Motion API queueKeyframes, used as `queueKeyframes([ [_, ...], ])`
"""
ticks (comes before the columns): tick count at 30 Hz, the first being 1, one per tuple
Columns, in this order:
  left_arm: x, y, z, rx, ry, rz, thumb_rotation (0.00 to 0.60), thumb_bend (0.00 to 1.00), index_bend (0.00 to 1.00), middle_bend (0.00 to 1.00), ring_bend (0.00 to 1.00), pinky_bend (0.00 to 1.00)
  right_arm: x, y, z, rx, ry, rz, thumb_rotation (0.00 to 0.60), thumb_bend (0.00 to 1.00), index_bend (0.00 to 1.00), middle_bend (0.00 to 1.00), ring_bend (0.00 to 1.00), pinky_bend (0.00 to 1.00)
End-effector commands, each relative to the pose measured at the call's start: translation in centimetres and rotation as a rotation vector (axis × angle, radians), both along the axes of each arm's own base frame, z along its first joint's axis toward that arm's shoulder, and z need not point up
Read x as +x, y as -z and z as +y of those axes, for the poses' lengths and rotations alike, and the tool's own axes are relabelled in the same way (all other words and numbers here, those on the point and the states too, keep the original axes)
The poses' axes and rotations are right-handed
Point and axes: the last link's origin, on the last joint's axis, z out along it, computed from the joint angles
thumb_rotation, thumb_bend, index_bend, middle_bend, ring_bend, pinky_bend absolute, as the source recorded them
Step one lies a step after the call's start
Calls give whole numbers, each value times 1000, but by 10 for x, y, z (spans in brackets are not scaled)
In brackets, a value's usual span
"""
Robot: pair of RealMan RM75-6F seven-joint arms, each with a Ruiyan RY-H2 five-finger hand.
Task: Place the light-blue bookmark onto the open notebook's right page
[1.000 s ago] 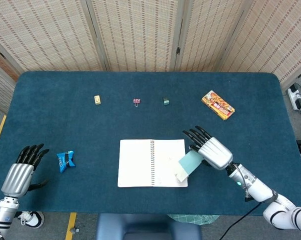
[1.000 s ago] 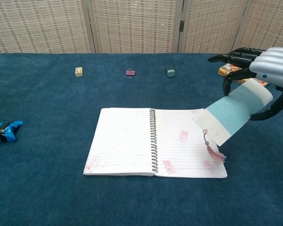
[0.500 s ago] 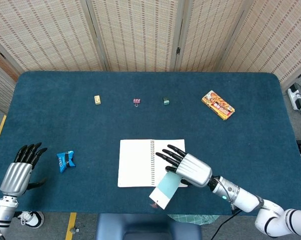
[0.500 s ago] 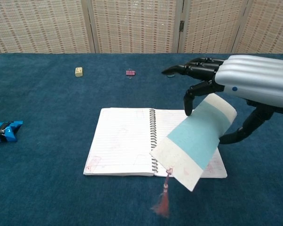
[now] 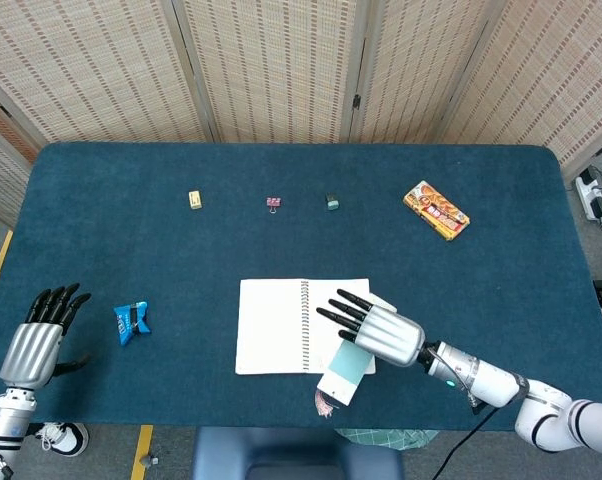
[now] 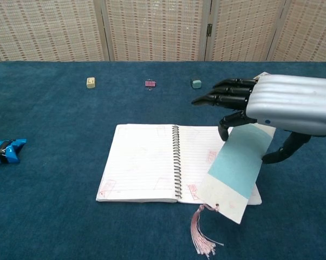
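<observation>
The open spiral notebook point(image 5: 281, 325) point(image 6: 144, 160) lies flat near the table's front middle. My right hand point(image 5: 381, 331) point(image 6: 285, 104) hovers over its right page and holds the light-blue bookmark point(image 5: 343, 372) point(image 6: 236, 170) at its upper end. The bookmark hangs down across the page's lower right corner and past the notebook's front edge. Its pink tassel point(image 6: 202, 238) trails onto the blue cloth. My left hand point(image 5: 36, 345) hovers at the table's front left corner, fingers apart, holding nothing. The chest view does not show it.
A blue snack packet point(image 5: 131, 321) point(image 6: 4, 150) lies at front left. Along the back sit a cream eraser point(image 5: 194, 200), a pink binder clip point(image 5: 273, 203), a teal clip point(image 5: 332, 202) and an orange snack pack point(image 5: 436, 210). Folding screens stand behind the table.
My right hand first swept left from the notebook's right edge over the page, then shifted slightly right. The bookmark swung from steeply slanted to hanging nearly straight, and its tassel settled on the cloth.
</observation>
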Motion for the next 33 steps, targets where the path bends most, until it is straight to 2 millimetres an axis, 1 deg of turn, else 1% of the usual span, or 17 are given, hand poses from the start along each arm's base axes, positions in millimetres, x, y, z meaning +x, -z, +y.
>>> queueKeyframes([
  [1,-1,0,1,2,-7,3,600,219,166,76,14,0,5,15,-6,30,-187,48,600,122,404,0,23,0],
  [5,-3,2,3,1,-18,11,600,216,166,76,15,0,4,23,-16,52,-261,31,600,122,365,0,49,23],
  [10,-5,3,5,-1,-31,15,600,215,165,77,15,0,0,34,-26,85,-274,5,600,122,363,0,75,75],
  [13,-6,2,6,5,-35,13,600,215,166,77,16,0,-2,39,-35,89,-258,5,600,122,364,0,80,82],
  [17,-7,1,7,11,-41,11,600,215,166,76,15,0,2,41,-43,85,-235,-38,600,123,365,0,87,85],
  [23,-8,0,8,14,-43,12,600,216,166,77,16,0,3,34,-47,76,-207,-117,600,122,365,1,90,85],
  [29,-7,1,8,14,-42,19,600,215,166,77,16,0,-2,12,-49,69,-92,-213,600,122,360,1,89,85],
  [33,-7,2,8,15,-42,21,600,215,166,77,16,0,-8,-3,-44,75,20,-245,600,121,352,3,88,85],
])
